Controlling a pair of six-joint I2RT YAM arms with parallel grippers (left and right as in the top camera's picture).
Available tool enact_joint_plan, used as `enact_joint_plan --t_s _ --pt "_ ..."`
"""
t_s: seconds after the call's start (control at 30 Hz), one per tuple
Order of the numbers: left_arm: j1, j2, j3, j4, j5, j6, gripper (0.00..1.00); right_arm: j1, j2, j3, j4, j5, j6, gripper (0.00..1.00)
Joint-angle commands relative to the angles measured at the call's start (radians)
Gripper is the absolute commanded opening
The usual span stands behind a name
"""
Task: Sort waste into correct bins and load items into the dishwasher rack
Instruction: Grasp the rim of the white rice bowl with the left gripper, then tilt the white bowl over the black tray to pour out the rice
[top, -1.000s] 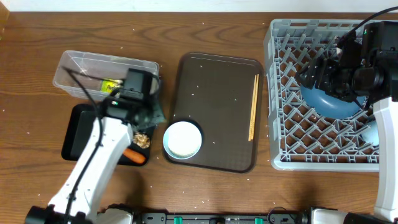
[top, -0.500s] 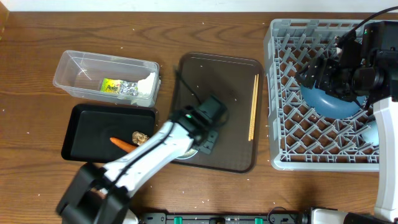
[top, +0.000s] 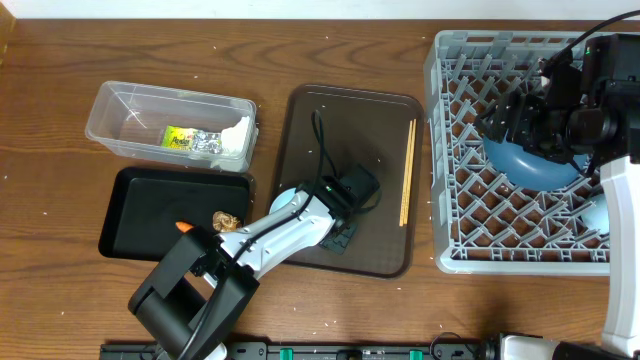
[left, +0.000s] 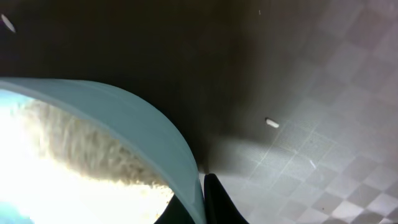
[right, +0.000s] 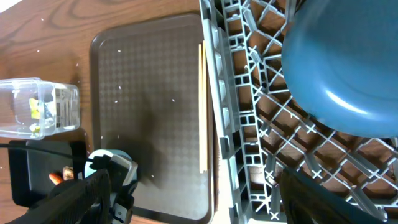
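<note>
The white bowl, pale blue outside, sits on the brown serving tray; my left gripper is shut on its right rim. From overhead the arm hides most of the bowl under my left gripper. The dark-blue plate leans in the grey dishwasher rack. My right gripper hangs open just above the plate with nothing between its fingers. The chopsticks lie along the tray's right side. The clear tub holds the wrapper. The black tray holds the carrot and brown scrap.
Rice grains are scattered on the brown tray and the wooden table. A pale-blue rounded thing sits at the rack's right edge. The left arm lies across the black tray's near right corner.
My left arm swung right from the tub and black tray to the bowl and shut on its rim. The carrot now lies in the black tray. The right arm has not moved.
</note>
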Motion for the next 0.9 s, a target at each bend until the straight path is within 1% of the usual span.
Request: enact_joint_plan --t_s 0.0,0.17,0.27,0.37,0.53,0.67,0.77,0.87 --pt "0.0 -0.033 0.023 -0.048 -0.008 0.005 0.06 0.003 0.004 0.003 -0.001 -0.008 -0.013 0.8" --pt "0.021 -0.178 0.069 -0.123 -0.008 0.005 0.06 0.003 0.004 0.003 -0.001 -0.008 -0.013 0.8" --pt "0.074 -0.289 0.07 -0.144 -0.004 -0.028 0.06 0.003 0.004 0.003 -0.003 -0.008 -0.013 0.8" --pt "0.157 -0.375 0.07 -0.172 0.027 -0.063 0.06 0.003 0.004 0.003 -0.004 -0.008 -0.013 0.8" --pt "0.373 -0.469 0.052 -0.184 0.179 -0.108 0.06 0.003 0.004 0.003 -0.004 -0.008 -0.014 0.8" --pt "0.553 -0.508 0.002 -0.177 0.303 -0.108 0.06 0.003 0.004 0.003 -0.005 -0.008 -0.014 0.8" --pt "0.679 -0.521 -0.038 -0.158 0.417 -0.077 0.06 0.003 0.004 0.003 -0.006 -0.008 -0.013 0.8" --pt "0.786 -0.526 -0.077 -0.135 0.478 -0.053 0.06 0.003 0.004 0.003 -0.008 -0.008 -0.013 0.8"
